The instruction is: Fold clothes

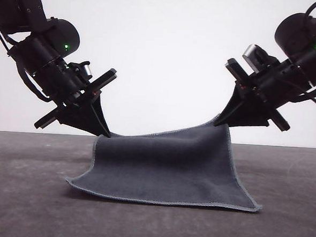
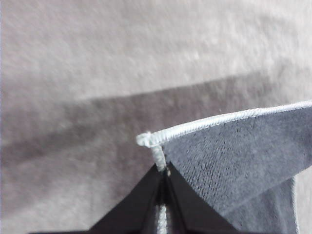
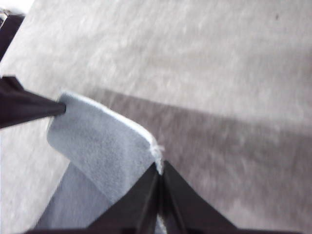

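The cloth [image 1: 166, 164] is held up by two corners, the left tool [image 1: 104, 132] and right tool [image 1: 222, 120] each pinched closed on little but edging, its front edge on the bench [image 1: 29, 207], so a corner could be lost if the arms are drawn apart.

The cloth [image 1: 171, 167] shows dark grey, edged with pale grey stitching. Both pincers, left [image 1: 106, 133] and right [image 1: 220, 121], are black. The table [image 1: 29, 212] is mottled grey, the wall [image 1: 167, 54] white.
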`<state>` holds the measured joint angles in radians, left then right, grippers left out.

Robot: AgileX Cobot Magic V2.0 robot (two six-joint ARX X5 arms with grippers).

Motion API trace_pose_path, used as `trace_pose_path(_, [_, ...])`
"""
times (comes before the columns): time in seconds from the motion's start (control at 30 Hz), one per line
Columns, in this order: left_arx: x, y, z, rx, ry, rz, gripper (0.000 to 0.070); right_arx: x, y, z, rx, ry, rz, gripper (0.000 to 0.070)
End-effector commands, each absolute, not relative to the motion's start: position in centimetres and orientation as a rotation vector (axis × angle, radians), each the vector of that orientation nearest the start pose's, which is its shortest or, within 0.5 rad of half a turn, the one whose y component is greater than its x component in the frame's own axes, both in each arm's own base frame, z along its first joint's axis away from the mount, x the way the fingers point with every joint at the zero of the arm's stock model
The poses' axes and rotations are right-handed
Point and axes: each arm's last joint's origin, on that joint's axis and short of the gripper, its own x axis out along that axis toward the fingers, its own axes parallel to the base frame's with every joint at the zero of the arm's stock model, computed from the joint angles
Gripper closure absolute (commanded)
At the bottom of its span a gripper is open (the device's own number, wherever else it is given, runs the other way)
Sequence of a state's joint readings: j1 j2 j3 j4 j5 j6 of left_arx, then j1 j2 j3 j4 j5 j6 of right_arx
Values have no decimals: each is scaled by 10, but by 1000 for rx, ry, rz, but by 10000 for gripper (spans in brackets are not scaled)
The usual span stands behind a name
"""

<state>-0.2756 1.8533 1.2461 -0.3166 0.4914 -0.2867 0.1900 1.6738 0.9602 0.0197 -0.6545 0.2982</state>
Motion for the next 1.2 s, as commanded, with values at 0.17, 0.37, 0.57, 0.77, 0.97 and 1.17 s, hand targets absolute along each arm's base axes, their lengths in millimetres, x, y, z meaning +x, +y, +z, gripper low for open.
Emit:
trace_pose_path(0.17, [358,-125,205,-289,1016,-588,697,315,87,194,400,782,742,697])
trace_pose_path(0.37, [339,-127,205,-272,995,-591,697,300,89,192,392,783,757,697])
trace_pose_path(0.57, [310,-120,198,-297,957,-570,697,285,91,189,381,764,779,697])
trace_pose_path(0.77, [284,-120,187,-312,955,-583,697,262,89,177,368,759,769,697])
trace_pose_path(0.97, [266,-126,179,-295,984,-588,697,239,85,165,372,783,773,697])
trace_pose_path(1.17, [253,-133,179,-319,1007,-587,695,221,88,163,366,830,806,658])
